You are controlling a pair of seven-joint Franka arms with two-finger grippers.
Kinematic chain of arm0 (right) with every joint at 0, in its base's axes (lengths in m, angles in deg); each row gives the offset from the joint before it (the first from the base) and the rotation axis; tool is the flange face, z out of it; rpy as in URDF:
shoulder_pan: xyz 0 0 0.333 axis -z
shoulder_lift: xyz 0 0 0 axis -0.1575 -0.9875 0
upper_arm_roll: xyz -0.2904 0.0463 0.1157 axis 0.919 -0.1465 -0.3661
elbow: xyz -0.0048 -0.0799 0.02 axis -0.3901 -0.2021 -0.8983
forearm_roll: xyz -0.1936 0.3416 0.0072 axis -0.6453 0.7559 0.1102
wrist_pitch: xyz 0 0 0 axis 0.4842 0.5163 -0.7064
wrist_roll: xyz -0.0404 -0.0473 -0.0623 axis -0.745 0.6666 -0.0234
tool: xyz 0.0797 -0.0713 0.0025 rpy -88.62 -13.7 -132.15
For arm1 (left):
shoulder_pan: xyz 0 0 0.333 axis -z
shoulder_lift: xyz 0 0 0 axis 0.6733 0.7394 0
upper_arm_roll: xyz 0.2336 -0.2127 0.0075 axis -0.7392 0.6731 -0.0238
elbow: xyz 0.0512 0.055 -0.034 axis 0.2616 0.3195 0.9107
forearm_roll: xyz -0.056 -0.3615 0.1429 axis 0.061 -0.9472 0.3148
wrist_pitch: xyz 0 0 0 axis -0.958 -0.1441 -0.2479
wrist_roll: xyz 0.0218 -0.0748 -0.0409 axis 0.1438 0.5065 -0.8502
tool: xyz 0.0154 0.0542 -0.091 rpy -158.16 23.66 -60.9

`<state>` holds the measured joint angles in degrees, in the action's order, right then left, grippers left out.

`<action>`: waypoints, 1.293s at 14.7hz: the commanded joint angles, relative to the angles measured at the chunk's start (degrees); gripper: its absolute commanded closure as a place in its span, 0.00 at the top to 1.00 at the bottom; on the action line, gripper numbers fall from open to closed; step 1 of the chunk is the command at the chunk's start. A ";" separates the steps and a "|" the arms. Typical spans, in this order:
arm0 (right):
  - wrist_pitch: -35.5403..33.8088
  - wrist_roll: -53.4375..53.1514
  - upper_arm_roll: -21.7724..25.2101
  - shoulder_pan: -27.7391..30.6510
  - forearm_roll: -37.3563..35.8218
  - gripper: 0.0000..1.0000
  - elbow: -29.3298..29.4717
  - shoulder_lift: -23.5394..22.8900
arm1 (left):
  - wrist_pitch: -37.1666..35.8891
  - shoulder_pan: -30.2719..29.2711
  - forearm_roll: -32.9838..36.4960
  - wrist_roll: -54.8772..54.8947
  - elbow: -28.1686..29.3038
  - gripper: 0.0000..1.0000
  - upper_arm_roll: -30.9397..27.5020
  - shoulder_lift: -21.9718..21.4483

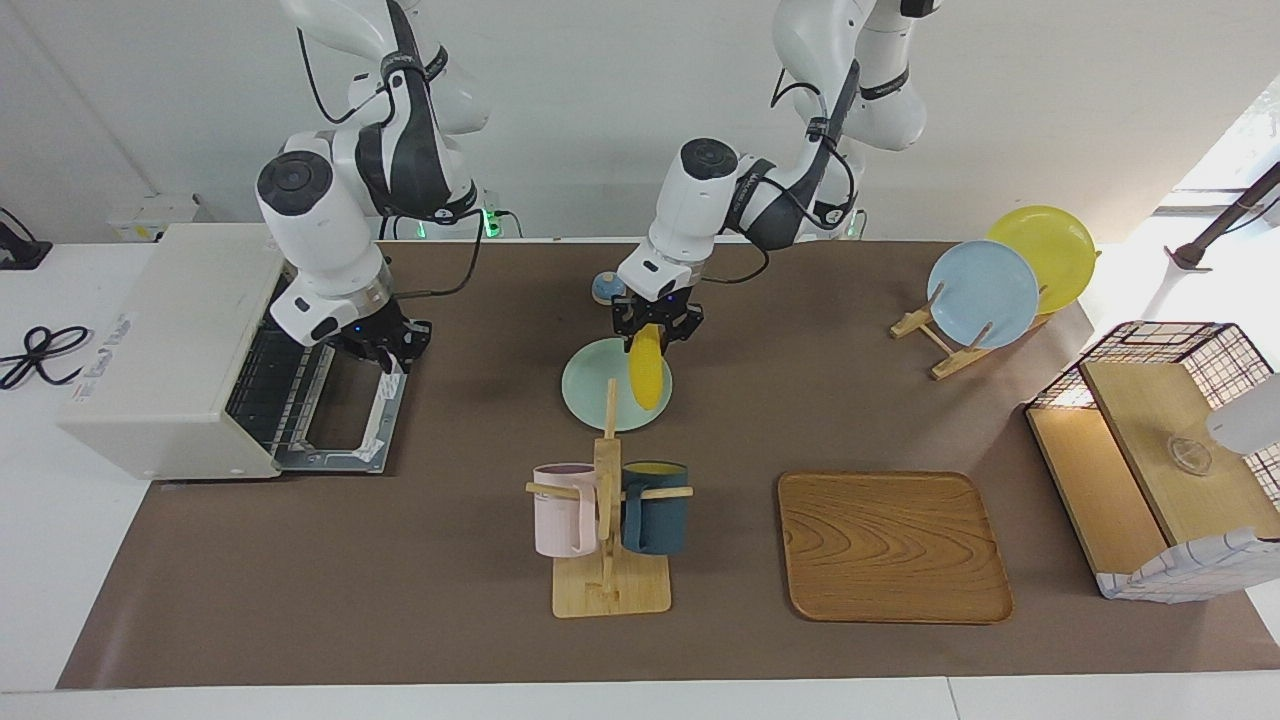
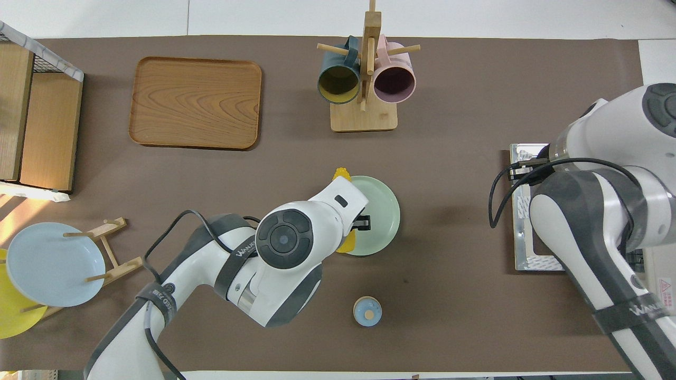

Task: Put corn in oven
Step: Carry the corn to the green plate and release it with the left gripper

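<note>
The corn point(image 1: 648, 375) is a yellow ear hanging tilted from my left gripper point(image 1: 655, 335), which is shut on its upper end, over a pale green plate point(image 1: 590, 385). In the overhead view the left hand covers most of the corn, and only its tips point(image 2: 341, 173) show beside the plate point(image 2: 380, 216). The off-white oven point(image 1: 160, 340) stands at the right arm's end of the table. Its door point(image 1: 345, 425) is dropped open and the wire rack shows inside. My right gripper point(image 1: 388, 350) is at the door's outer edge. The right arm hides it in the overhead view, where the door point(image 2: 522, 211) shows.
A mug tree point(image 1: 608, 520) with a pink and a dark teal mug stands farther from the robots than the plate. A wooden tray point(image 1: 893, 545) lies beside it. A plate rack point(image 1: 985, 295), a wire-and-wood basket point(image 1: 1160, 450) and a small blue round object point(image 1: 605, 288) are also on the table.
</note>
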<state>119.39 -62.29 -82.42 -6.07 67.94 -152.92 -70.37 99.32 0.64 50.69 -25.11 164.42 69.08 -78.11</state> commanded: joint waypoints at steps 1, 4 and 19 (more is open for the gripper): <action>-4.64 -0.07 0.17 0.70 0.96 0.39 3.08 0.96 | 5.67 2.21 -0.63 -0.88 0.33 0.00 -1.15 3.70; -4.83 -0.15 0.08 0.35 0.96 0.66 3.08 1.49 | 9.11 4.50 -0.63 -2.20 -0.28 0.00 -1.42 7.49; -1.06 -5.56 -0.88 -7.28 5.79 1.00 3.08 0.88 | -23.29 -13.31 -0.01 6.57 -17.57 1.00 -1.86 -0.24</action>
<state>116.56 -63.05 -82.79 -9.07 72.63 -150.00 -69.07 82.60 -8.24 50.71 -21.13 152.03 66.78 -78.86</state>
